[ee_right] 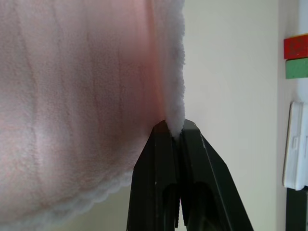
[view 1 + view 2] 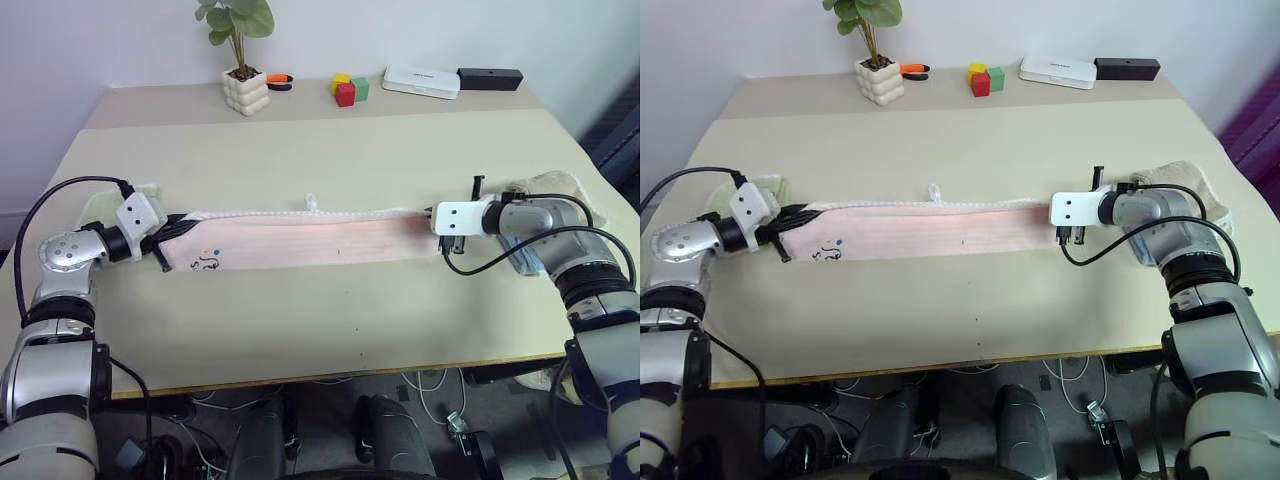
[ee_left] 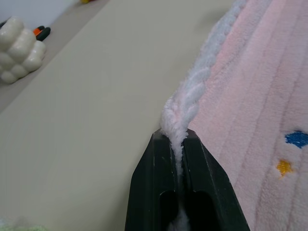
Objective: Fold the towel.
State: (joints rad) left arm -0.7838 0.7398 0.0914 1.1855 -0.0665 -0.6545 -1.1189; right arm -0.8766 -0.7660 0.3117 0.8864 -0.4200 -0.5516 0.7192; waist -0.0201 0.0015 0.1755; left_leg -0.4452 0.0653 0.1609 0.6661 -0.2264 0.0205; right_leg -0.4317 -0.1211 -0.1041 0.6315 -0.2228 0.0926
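Pink terry, the towel (image 2: pixel 300 240) lies stretched in a long narrow band across the middle of the worktop (image 2: pixel 330 150), its white scalloped trim along the far edge and a small dark print near its left end. Both ends are pinched — the left pincer (image 3: pixel 179 144) is clamped tight on the trim at one end, the right pincer (image 1: pixel 175 130) on the fluffy edge at the other. A light-green cloth (image 2: pixel 105 203) lies behind the left arm, a beige towel (image 2: pixel 1180 180) behind the right. Along the far edge — a potted plant (image 2: pixel 243 85), coloured blocks (image 2: pixel 349 89).

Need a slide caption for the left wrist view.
Left gripper shut on the white trim of the pink towel above the table.
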